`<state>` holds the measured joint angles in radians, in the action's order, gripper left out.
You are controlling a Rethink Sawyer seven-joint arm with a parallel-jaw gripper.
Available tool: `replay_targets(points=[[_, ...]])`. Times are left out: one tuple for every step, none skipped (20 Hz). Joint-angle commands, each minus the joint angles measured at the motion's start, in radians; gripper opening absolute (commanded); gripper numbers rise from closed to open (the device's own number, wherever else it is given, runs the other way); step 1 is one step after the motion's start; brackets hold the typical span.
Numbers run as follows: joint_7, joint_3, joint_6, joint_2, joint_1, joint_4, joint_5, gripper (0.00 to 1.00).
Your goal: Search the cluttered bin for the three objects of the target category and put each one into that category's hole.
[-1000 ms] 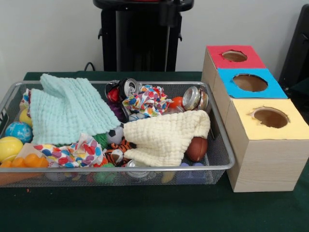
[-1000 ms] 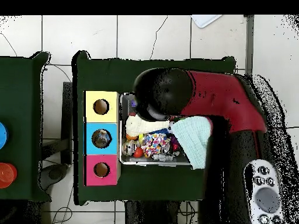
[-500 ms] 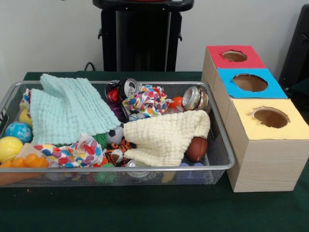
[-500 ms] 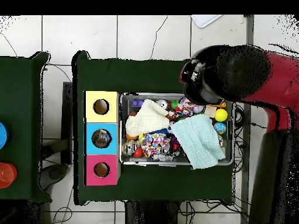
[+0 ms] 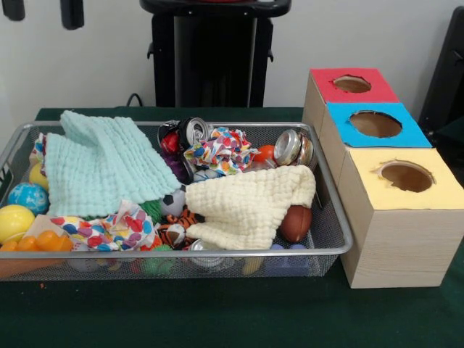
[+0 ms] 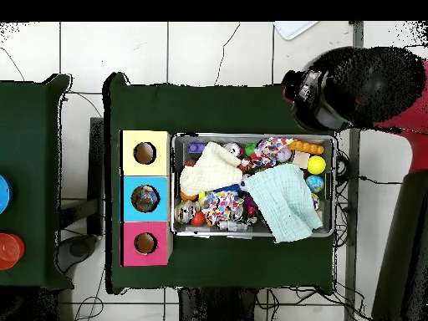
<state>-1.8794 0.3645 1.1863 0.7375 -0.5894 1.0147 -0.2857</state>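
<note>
Currently the gripper (image 5: pixel 42 12) shows only as two dark fingertips at the top left edge of the front view, spread apart with a clear gap between them and nothing held — well above the bin (image 5: pixel 341 230). Overhead, the red and black arm (image 6: pixel 359 84) sits beyond the bin's corner, over the green table (image 6: pixel 217 109).

Bin contents: mint cloth (image 5: pixel 101 163) draped over the left half, cream cloth (image 5: pixel 250 203) over the right-centre, a spotted multicoloured cloth (image 5: pixel 221 150) between them at the back. Two dented silver cans (image 5: pixel 293 147) lie against the right rear wall; another can (image 5: pixel 196 131) stands just left of the spotted cloth. Small brown football (image 5: pixel 296 222) touches the cream cloth's right edge. Yellow ball (image 5: pixel 14 221) and blue ball (image 5: pixel 27 196) at far left.

No plastic bottles can be made out in either view.

Blue-surround hole (image 5: pixel 375 124) — on the middle box, between the red hole (image 5: pixel 352 84) and yellow hole (image 5: pixel 406 176).
</note>
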Motion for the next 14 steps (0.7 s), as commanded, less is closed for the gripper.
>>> replay_targets(points=[[0.357, 0.102, -0.018, -0.161, -0.018, -0.038, -0.078, 1.00], [0.354, 0.101, -0.021, -0.166, -0.018, -0.040, -0.079, 1.00], [0.352, 0.101, -0.022, -0.174, -0.017, -0.048, -0.081, 1.00], [0.350, 0.101, -0.022, -0.183, -0.016, -0.056, -0.083, 1.00], [0.346, 0.101, -0.012, -0.195, -0.012, -0.071, -0.084, 1.00], [0.338, 0.101, -0.011, -0.203, -0.011, -0.075, -0.081, 1.00], [0.335, 0.100, -0.017, -0.210, -0.008, -0.079, -0.084, 1.00], [0.330, 0.099, -0.008, -0.218, -0.006, -0.085, -0.083, 1.00], [0.327, 0.100, -0.006, -0.226, -0.005, -0.088, -0.082, 1.00], [0.324, 0.101, -0.004, -0.235, -0.003, -0.090, -0.082, 1.00], [0.309, 0.099, 0.021, -0.249, 0.003, -0.104, -0.080, 1.00], [0.301, 0.094, 0.024, -0.252, 0.004, -0.094, -0.080, 1.00], [0.297, 0.088, 0.046, -0.252, 0.007, -0.086, -0.082, 1.00], [0.293, 0.081, 0.067, -0.253, 0.009, -0.077, -0.084, 1.00]])
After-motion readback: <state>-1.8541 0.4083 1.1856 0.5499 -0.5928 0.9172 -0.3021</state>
